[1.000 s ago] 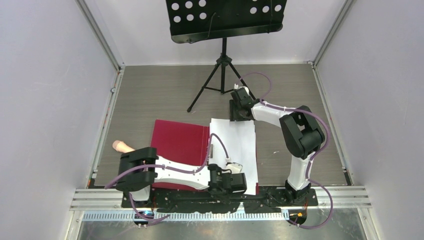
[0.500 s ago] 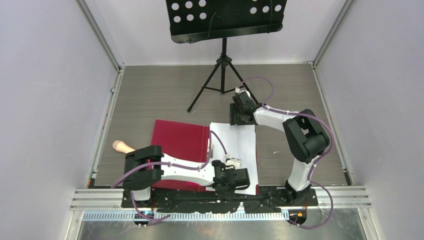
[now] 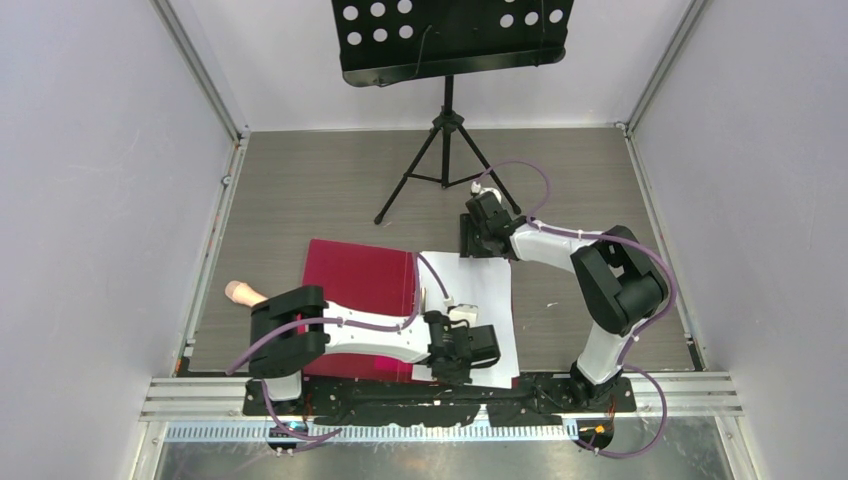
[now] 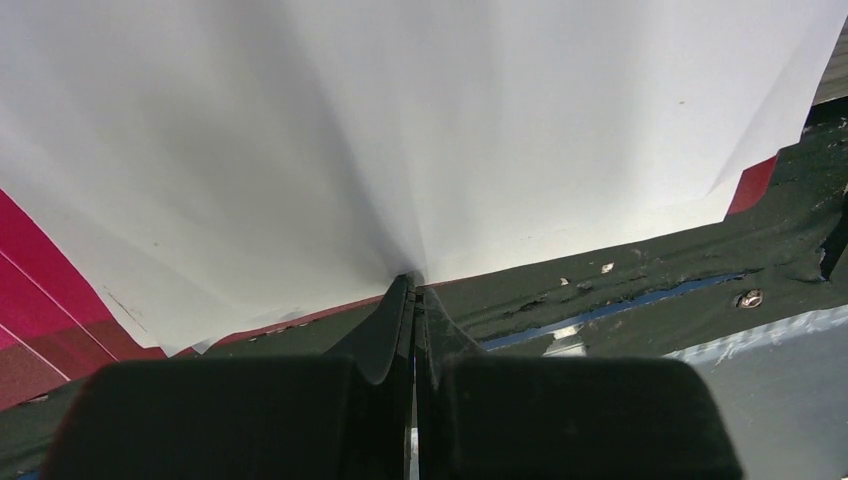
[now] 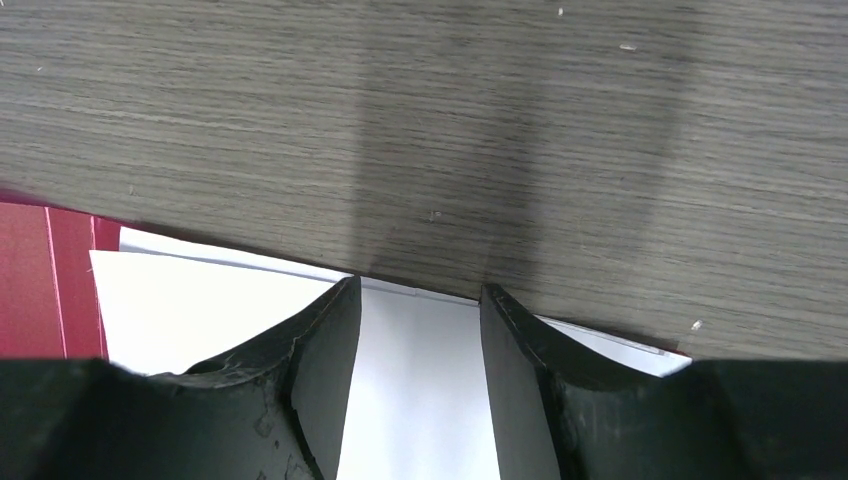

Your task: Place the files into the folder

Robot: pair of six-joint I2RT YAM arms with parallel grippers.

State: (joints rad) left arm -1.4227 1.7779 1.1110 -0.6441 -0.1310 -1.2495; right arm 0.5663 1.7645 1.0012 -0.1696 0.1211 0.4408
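Now the folder (image 3: 360, 288) lies open on the table (image 3: 300, 190), with the files (image 3: 482, 295) on its 3 o'clock half. The left gripper (image 4: 413, 292) pinches their 6 o'clock edge. The right gripper (image 5: 420, 300), fingers apart, straddles their 12 o'clock edge. Next, probably squaring the sheets inside the cover.

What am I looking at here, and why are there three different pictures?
These are two robot arms bolted to a table. The wide picture comes from a camera above and behind them. The other two come from cameras on each wrist, looking past that arm's own hand. On the table lies a red folder with white paper files over its right part. The left hand pinches the files' near edge. The right hand is open at their far edge. A black music stand stands behind.
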